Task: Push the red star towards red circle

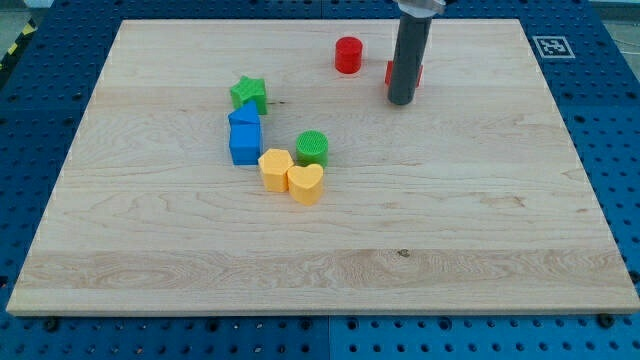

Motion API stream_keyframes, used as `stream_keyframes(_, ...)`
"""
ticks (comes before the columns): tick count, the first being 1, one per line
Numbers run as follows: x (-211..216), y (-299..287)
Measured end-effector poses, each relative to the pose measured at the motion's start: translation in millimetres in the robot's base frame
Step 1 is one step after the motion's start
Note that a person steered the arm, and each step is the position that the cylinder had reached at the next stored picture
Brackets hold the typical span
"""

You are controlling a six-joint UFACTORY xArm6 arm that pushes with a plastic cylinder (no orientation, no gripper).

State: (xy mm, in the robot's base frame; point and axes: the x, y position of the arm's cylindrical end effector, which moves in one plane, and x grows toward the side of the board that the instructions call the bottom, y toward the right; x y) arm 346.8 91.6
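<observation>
Currently my tip (pixel 402 101): beside red star (pixel 419 72).

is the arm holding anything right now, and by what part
Nothing is held. My tip stands in front of the red star, mostly hiding it; the red circle sits to the view's left.

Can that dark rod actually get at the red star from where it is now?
Probably yes. My tip is right against the red star, which the rod mostly hides. The red circle lies toward the view's left, apart from it, with bare board between.
</observation>
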Motion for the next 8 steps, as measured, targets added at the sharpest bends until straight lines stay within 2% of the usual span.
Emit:
stream_keyframes(1,-22.2,-5.8)
stream_keyframes(4,6.8,1.6)
stream_keyframes(6,8.2,4.9)
stream_keyframes(7,8.2,25.3)
stream_keyframes(8,-5.0,31.8)
